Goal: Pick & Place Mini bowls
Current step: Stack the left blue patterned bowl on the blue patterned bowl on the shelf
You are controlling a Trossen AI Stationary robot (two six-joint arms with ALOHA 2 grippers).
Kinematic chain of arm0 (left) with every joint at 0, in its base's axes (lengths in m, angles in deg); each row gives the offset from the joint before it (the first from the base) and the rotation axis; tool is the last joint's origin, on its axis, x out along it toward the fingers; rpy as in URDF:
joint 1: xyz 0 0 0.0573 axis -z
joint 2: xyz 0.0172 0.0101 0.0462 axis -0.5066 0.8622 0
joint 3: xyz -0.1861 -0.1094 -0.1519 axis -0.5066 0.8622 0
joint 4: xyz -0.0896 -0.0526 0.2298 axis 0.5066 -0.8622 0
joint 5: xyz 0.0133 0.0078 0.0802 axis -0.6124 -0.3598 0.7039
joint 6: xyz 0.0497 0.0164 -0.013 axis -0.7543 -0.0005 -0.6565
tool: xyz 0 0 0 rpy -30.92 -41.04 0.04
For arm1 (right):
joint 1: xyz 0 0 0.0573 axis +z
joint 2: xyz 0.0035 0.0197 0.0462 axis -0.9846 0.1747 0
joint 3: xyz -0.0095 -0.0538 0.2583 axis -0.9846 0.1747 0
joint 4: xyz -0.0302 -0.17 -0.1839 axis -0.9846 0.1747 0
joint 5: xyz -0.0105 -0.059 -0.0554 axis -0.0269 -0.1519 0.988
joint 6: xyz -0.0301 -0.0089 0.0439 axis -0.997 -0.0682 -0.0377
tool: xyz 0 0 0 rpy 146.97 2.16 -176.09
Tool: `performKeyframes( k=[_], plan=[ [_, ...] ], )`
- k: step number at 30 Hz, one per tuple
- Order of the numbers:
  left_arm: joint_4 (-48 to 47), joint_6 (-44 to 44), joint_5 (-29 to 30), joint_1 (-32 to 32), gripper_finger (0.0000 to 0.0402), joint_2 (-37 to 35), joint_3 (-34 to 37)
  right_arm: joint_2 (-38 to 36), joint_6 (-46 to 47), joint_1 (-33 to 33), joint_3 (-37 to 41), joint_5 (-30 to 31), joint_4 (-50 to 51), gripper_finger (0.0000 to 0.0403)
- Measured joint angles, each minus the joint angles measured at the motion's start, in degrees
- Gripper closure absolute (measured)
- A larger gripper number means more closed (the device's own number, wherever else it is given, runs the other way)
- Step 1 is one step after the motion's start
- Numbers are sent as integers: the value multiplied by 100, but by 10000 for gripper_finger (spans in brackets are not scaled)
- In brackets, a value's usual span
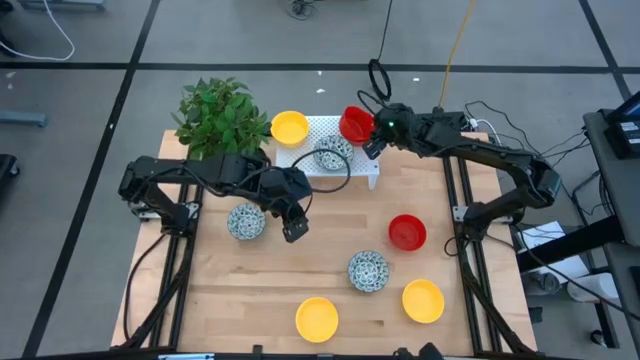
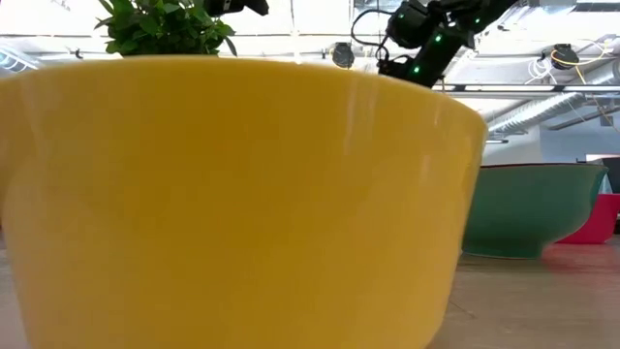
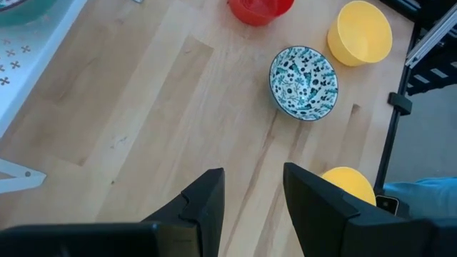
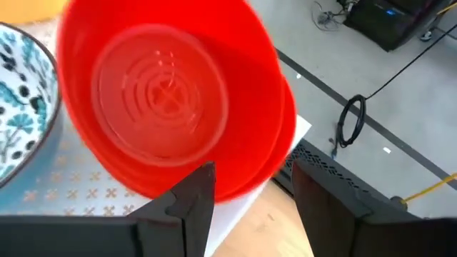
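On the white rack at the far side of the table sit three bowls: a yellow bowl at its left end, a speckled bowl in the middle and a red bowl at its right end.

The right gripper hovers just beside that red bowl, at the rack's right corner. In its wrist view the red bowl fills most of the picture (two red rims seem stacked there, though that cannot be told for sure), and the two dark fingers stand apart below its rim with nothing between them, so the gripper is released.

The left gripper hangs over bare wood near the table's middle, just right of another speckled bowl. Its fingers are parted and grasp nothing.

Four more bowls lie on the near half of the table: a red one toward the right, a speckled one near it, a yellow one at the right front and a yellow one at the front middle. That last yellow bowl blocks nearly the whole low view.

A green plant stands at the far left corner, beside the rack.
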Motion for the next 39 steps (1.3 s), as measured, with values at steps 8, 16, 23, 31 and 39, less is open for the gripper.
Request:
performKeyframes(
  k=[8, 16, 23, 31, 39],
  plan=[
    [-696, 70, -266, 5, 256, 0, -2, -977, 39, 253, -2, -2, 508, 228],
    [-2055, 849, -228, 24, 256, -11, 638, -1699, 39, 834, -2, 7, 692, 229],
    [-1879, 1229, -401, 258, 256, -7, 1887, -1822, -9, 1197, -2, 8, 691, 228],
    [-938, 1866, -395, 315, 256, -2, 3257, -1818, -155, 1235, -2, 11, 692, 229],
    [185, 2194, -103, 183, 256, -2, 4174, -1818, -157, 1235, -2, 11, 692, 233]
  ],
)
